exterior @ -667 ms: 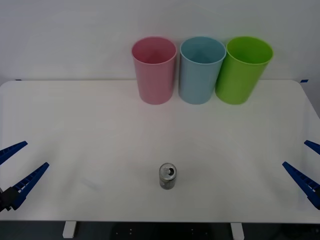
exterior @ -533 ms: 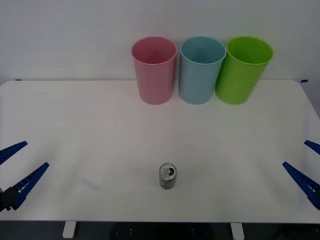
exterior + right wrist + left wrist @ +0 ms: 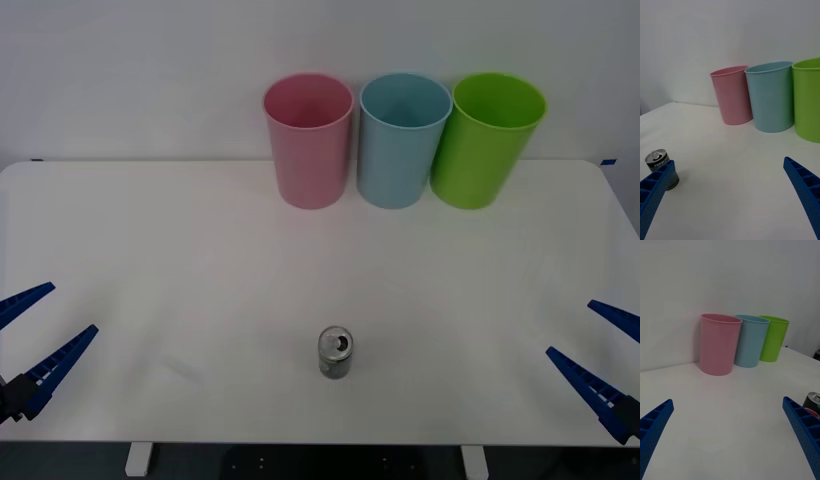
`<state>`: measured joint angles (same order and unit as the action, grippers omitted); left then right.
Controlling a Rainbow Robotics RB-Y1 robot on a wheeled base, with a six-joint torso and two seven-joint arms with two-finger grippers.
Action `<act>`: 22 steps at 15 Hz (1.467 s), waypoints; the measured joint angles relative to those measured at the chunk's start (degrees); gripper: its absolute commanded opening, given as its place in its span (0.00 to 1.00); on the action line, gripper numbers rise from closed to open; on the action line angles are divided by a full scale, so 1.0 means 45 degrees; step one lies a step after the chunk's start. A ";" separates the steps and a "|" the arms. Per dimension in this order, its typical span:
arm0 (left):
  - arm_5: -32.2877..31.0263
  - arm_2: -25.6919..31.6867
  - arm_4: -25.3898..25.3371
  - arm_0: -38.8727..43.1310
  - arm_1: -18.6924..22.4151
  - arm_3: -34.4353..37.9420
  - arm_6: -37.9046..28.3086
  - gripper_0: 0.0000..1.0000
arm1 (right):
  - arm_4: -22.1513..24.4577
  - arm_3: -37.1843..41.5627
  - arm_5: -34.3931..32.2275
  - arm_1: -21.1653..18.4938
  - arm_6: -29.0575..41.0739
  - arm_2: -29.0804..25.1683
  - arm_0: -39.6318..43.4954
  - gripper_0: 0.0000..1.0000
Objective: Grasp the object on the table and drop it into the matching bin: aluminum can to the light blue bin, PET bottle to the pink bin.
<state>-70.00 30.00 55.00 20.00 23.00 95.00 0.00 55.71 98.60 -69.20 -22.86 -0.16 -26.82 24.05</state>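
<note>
Since the aluminum can (image 3: 336, 352) stands upright near the front edge of the table (image 3: 150, 250), roughly midway between the two arms, neither one has an obvious head start. The right gripper (image 3: 594, 357) sits at the right edge with its blue fingers spread wide and nothing between them, and it looks a touch closer in than the left gripper (image 3: 32, 336), which waits at the left edge, also wide open and empty. So my guess is the right arm takes this one.

From the right gripper the can is off toward the middle of the table, well apart from the fingertips. Its long axis is vertical, pull tab up, so a sideways pinch around the body should work fine.

On to the containers: three bins stand in a row at the back against the wall, pink bin (image 3: 309, 140) on the left, light blue bin (image 3: 404, 140) in the middle, lime green bin (image 3: 488, 138) on the right, rims nearly touching. What shows of their insides looks empty. The can belongs in the light blue one, which is straight back and slightly right of it.
</note>
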 measured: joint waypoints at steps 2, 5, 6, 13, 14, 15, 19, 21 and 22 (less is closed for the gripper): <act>0.0000 0.0000 0.0000 0.0000 0.0000 0.0000 0.0000 1.00 | -0.0011 0.0002 -0.0188 -0.0248 -0.0088 0.0496 0.0162 1.00; 0.0000 0.0000 0.0000 0.0000 0.0000 0.0000 0.0000 1.00 | -0.0002 0.0003 -0.0354 -0.0408 -0.0295 0.1078 0.0257 1.00; 0.0000 0.0000 0.0000 0.0000 0.0000 0.0000 0.0000 1.00 | 0.0001 0.0003 -0.0359 -0.0479 -0.0394 0.1352 0.0292 1.00; 0.0000 0.0000 0.0000 0.0000 0.0000 0.0000 0.0000 1.00 | 0.0234 0.0003 0.0625 -0.0789 -0.2773 0.3412 0.0316 1.00; 0.0000 0.0000 0.0000 0.0000 0.0000 0.0000 0.0000 1.00 | 0.0236 0.0003 0.0994 -0.0842 -0.3153 0.3785 0.0319 1.00; 0.0000 0.0000 0.0000 0.0000 0.0000 0.0000 0.0000 1.00 | 0.0236 0.0001 0.1350 -0.0898 -0.3430 0.4221 0.0319 1.00; 0.0000 0.0000 0.0000 0.0000 0.0000 0.0000 0.0000 1.00 | 0.0161 -0.0720 0.2403 -0.0960 -0.3878 0.5956 -0.0208 1.00; 0.0000 0.0000 0.0000 0.0000 0.0000 0.0000 0.0000 1.00 | 0.0055 -0.1461 0.2579 -0.0901 -0.4120 0.6580 -0.0804 1.00; 0.0000 0.0000 0.0000 0.0000 0.0000 0.0000 0.0000 1.00 | 0.0048 -0.1782 0.2747 -0.0825 -0.4307 0.6919 -0.1097 1.00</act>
<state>-70.00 30.00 55.00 20.00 23.00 95.00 0.00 55.92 90.58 -56.83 -26.58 -19.54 4.32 19.11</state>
